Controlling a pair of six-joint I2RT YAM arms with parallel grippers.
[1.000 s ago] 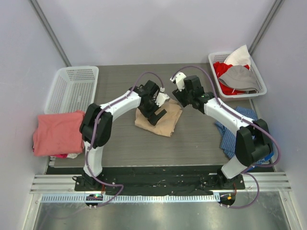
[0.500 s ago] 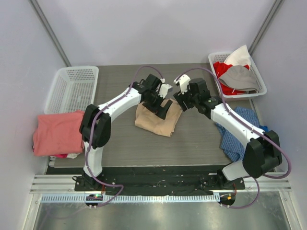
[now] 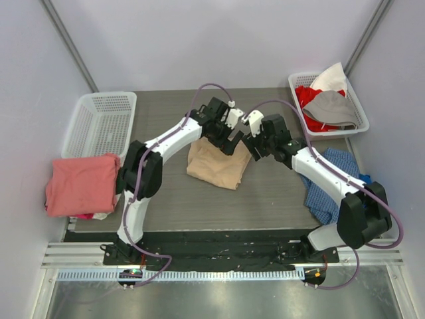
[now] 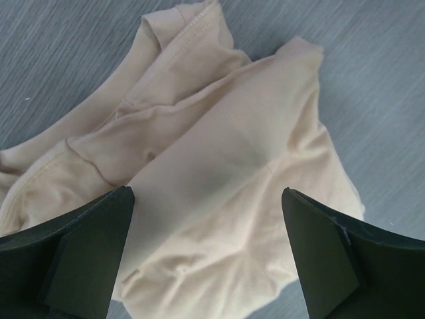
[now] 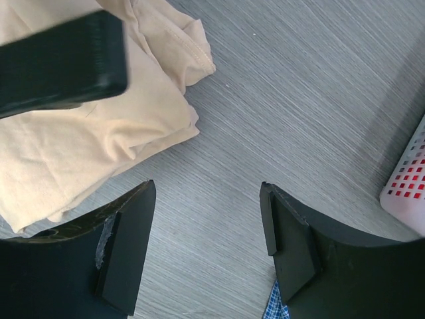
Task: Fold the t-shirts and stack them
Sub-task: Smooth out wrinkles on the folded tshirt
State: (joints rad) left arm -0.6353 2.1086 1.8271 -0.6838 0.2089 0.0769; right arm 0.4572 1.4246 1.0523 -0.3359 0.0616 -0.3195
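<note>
Grey desk, with the loosely folded tan t-shirt at its centre and the salmon-pink t-shirt at its left edge. Left claw, spread fully wide and empty, hangs over the tan t-shirt. Right claw, parted and empty, hangs over bare desk just beside that shirt.
</note>
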